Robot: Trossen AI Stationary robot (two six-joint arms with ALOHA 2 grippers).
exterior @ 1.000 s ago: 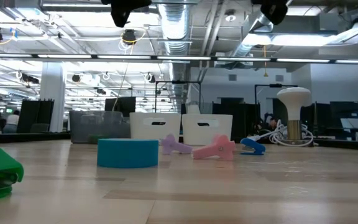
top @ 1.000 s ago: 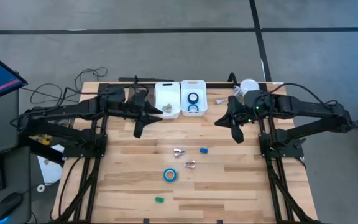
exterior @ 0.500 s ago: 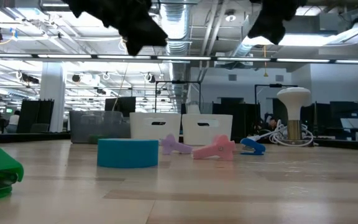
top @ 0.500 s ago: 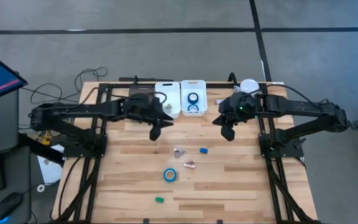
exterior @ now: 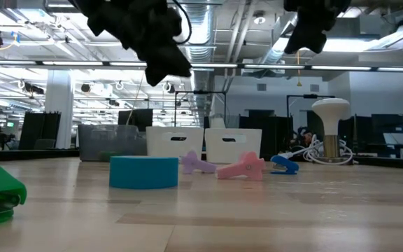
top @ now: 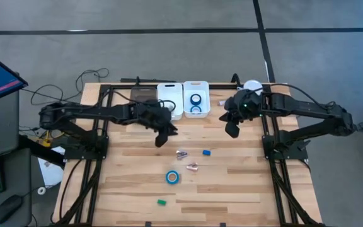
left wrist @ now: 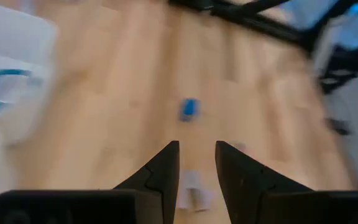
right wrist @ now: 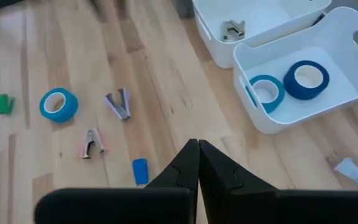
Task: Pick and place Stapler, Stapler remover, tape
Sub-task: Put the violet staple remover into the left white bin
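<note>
Currently your left pincer (top: 161,137) hovers slightly parted and empty over the wooden surface (top: 232,183), frame centre; your right pincer (top: 231,128) hangs closed, empty, right of the white bins (top: 183,99). One tape roll (top: 172,177) lies lower centre, two sit in the right bin. Ducted ceiling and desks fill the room behind.

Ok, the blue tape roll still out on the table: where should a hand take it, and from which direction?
The tape roll lies flat with its open core facing up, apart from the staple removers. Coming straight down looks best: one finger into the pale core, one outside the ring, pinching the wall. The left hand is nearer; its fingers are slightly apart.
</note>
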